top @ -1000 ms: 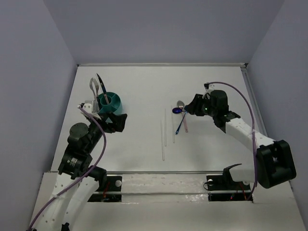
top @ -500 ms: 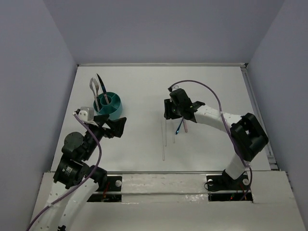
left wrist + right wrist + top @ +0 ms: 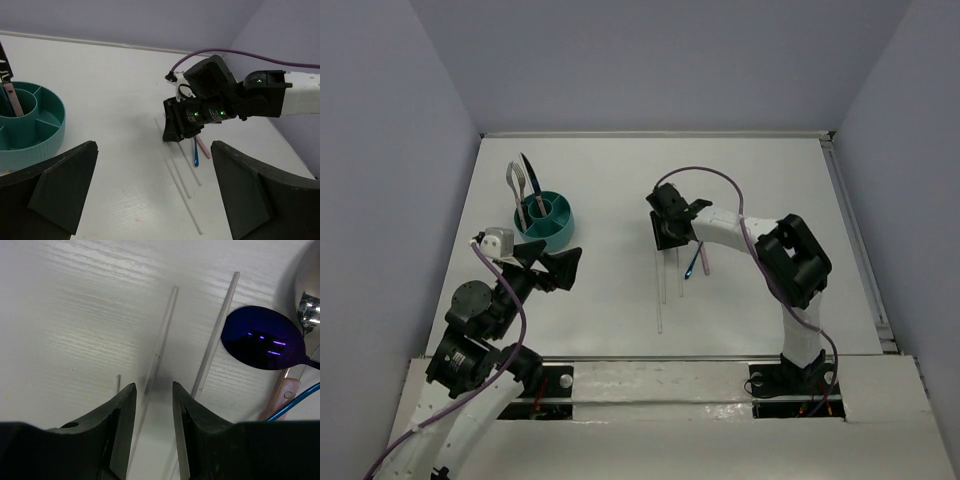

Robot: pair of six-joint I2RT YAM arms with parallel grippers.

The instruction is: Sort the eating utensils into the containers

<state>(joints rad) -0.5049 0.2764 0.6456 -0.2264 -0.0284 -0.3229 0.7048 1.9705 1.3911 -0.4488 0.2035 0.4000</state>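
Note:
The teal caddy (image 3: 546, 215) stands at the far left with a silver fork (image 3: 517, 183) and a dark knife (image 3: 530, 172) upright in it; it also shows in the left wrist view (image 3: 35, 127). Three pale chopsticks (image 3: 662, 285) lie mid-table. My right gripper (image 3: 666, 236) is low over their far ends, open, its jaws either side of one chopstick (image 3: 161, 337) without closing on it. A shiny blue-purple spoon (image 3: 262, 337), a silver spoon (image 3: 308, 295) and a pink handle (image 3: 287, 391) lie just right of it. My left gripper (image 3: 563, 266) is open and empty, in front of the caddy.
Another chopstick (image 3: 218, 332) lies just right of my right finger (image 3: 183, 412), and a third end (image 3: 118, 382) shows to the left. A blue spoon handle (image 3: 195, 152) lies beside the chopsticks (image 3: 182, 175). Pale lavender walls close in the far and right sides.
My right gripper has swung left from the spoons to the far ends of the chopsticks and come down around one. My left arm has drawn back a little toward me.

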